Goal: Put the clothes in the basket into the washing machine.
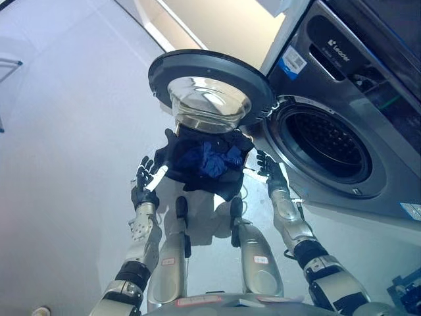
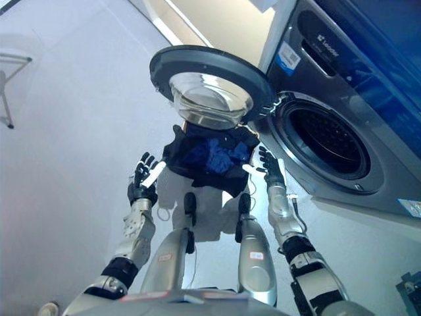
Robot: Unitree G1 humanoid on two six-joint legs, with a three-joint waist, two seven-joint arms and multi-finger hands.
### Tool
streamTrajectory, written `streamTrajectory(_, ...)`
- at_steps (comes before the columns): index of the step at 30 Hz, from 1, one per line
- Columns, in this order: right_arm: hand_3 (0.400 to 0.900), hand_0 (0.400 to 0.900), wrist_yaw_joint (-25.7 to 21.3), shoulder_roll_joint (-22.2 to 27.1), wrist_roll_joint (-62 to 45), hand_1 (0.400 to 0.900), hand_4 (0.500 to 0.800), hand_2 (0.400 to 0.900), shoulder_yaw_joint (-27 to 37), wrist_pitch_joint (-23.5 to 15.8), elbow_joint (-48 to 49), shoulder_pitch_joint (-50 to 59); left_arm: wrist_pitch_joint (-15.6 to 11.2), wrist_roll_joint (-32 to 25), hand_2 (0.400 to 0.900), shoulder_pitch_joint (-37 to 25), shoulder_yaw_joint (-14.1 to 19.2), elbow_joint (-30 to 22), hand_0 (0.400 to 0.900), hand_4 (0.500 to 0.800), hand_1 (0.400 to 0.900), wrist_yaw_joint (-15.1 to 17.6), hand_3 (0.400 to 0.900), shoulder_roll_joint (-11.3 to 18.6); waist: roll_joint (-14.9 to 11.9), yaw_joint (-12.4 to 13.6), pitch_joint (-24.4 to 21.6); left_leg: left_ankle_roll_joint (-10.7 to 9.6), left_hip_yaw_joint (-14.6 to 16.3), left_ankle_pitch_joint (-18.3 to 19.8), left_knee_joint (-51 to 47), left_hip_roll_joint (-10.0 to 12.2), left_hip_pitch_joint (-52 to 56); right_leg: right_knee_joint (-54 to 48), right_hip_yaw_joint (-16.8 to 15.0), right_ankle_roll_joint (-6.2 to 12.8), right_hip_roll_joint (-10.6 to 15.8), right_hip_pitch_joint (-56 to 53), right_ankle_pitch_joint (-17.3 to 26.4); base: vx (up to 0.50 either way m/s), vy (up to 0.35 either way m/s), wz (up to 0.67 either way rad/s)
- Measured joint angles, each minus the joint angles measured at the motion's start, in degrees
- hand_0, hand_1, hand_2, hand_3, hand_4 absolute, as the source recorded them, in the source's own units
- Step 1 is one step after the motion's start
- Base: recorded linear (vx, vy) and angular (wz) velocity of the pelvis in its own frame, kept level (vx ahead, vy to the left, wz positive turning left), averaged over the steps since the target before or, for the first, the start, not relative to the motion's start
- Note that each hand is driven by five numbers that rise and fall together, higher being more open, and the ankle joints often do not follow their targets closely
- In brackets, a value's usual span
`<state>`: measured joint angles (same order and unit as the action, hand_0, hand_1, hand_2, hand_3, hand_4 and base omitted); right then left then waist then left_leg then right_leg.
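A dark basket [image 1: 197,172] sits on the floor under the open washer door [image 1: 209,82], holding blue clothes [image 1: 212,160]. The grey washing machine [image 1: 368,112] stands at the right with its drum [image 1: 323,141] open and dark inside. My left hand [image 1: 145,179] is open beside the basket's left edge, fingers spread, apart from it. My right hand [image 1: 269,166] is open beside the basket's right edge, close to the drum's rim. Neither hand holds anything.
The round door with its glass bowl [image 1: 209,105] hangs over the basket's far side. A pale wall [image 1: 217,26] runs behind. A metal rack leg [image 2: 8,85] shows at the far left on the grey floor.
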<state>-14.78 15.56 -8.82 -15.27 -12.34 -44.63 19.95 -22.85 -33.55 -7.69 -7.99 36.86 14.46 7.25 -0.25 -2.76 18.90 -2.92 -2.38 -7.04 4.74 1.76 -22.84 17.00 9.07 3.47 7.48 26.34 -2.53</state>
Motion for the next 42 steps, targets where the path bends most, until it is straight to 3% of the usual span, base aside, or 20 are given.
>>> streamTrajectory(4, 0.900, 0.900, -0.75, 1.47, 3.94, 0.900, 0.800, 0.900, -3.72, 0.15, -2.33, 6.16, -0.03, 0.13, 0.900, -0.19, -0.02, -2.25, 0.900, 0.800, 0.900, 0.28, 0.900, 0.45, -0.60, 1.03, 0.65, -0.41, -1.43, -0.79, 0.45, 0.02, -3.02, 1.53, 1.20, -0.25, 0.13, 2.86, -0.50, -0.08, -0.026, 0.19)
streamTrajectory(11, 0.900, 0.900, -1.35, 1.65, 7.29, 0.900, 0.800, 0.900, -8.05, 1.05, -7.66, 20.41, 0.13, 2.62, 0.900, -4.50, -0.20, -7.02, 0.900, 0.800, 0.900, 2.42, 0.900, 0.82, -1.48, 4.48, 7.81, -1.44, -4.03, -2.47, 1.92, -0.02, -9.18, 7.41, 3.25, -1.86, 0.98, 9.52, -2.03, -0.06, -0.024, 0.15)
streamTrajectory(16, 0.900, 0.900, -2.17, 2.97, 7.87, 0.900, 0.800, 0.900, -9.95, 1.66, -12.71, 29.35, 0.15, 5.63, 0.900, -10.23, -1.39, -11.29, 0.900, 0.800, 0.900, 4.49, 0.900, 2.85, -1.83, 6.89, 11.76, -2.36, -6.76, -2.57, 6.24, -0.92, -16.66, 12.28, 5.07, -2.82, 2.30, 15.65, -3.46, -0.08, -0.009, 0.16)
streamTrajectory(20, 0.900, 0.900, -2.72, 4.12, 7.75, 0.900, 0.800, 0.900, -10.12, 1.96, -15.46, 34.25, 0.19, 6.84, 0.900, -14.51, -1.78, -12.63, 0.900, 0.800, 0.900, 6.51, 0.900, 3.58, -1.97, 7.74, 12.07, -2.29, -7.49, -1.77, 11.84, -2.22, -24.51, 16.95, 5.53, -2.99, 3.67, 21.88, -4.86, -0.08, 0.013, 0.08)
streamTrajectory(25, 0.900, 0.900, -3.69, 4.59, 7.60, 0.900, 0.800, 0.900, -10.36, 2.31, -22.67, 41.72, 0.20, 8.82, 0.900, -18.09, -2.47, -15.03, 0.900, 0.800, 0.900, 8.79, 0.900, 4.90, -2.62, 9.26, 12.69, -2.29, -7.54, 0.73, 19.67, -3.46, -32.62, 23.33, 4.73, -3.34, 4.93, 29.09, -6.97, 0.01, 0.002, 0.05)
streamTrajectory(29, 0.900, 0.900, -4.28, 6.30, 6.54, 0.900, 0.800, 0.900, -10.38, 2.32, -24.85, 44.97, 0.08, 9.14, 0.900, -19.04, -2.84, -19.93, 0.900, 0.800, 0.900, 9.97, 0.900, 5.34, -2.62, 9.89, 12.69, -2.49, -8.15, 1.58, 25.28, -4.95, -39.44, 29.04, 3.94, -3.84, 6.60, 35.54, -8.52, -0.04, 0.019, 0.11)
streamTrajectory(42, 0.900, 0.900, -6.62, 12.28, 4.13, 0.900, 0.800, 0.900, -6.98, 4.03, -32.47, 50.26, 0.11, 10.47, 0.900, -21.60, -4.01, -24.84, 0.900, 0.800, 0.900, 12.73, 0.900, 5.84, -2.66, 12.29, 12.78, -2.39, -7.53, 3.23, 35.61, -8.03, -53.58, 40.05, 1.28, -4.23, 9.90, 49.97, -10.96, 0.00, 0.006, 0.04)
